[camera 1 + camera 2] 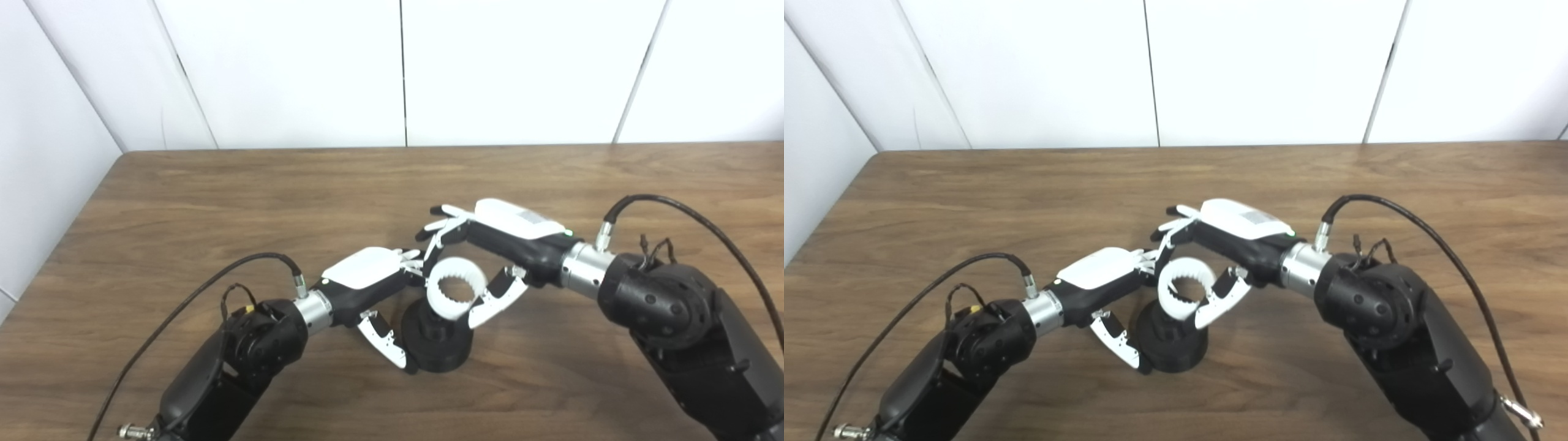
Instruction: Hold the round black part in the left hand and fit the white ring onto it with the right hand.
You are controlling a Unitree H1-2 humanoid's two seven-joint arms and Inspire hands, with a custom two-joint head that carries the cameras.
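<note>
Your left hand [373, 288] grips the round black part [438, 343] on the surface [184, 202]; your right hand [490, 251] holds the white ring [456, 288] tilted atop it, hiding whether it's seated.

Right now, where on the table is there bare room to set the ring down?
Bare wood runs along the table behind both hands and out to its left and right edges. It is crowded at the front middle, where left hand, right hand, ring and black part meet.
</note>
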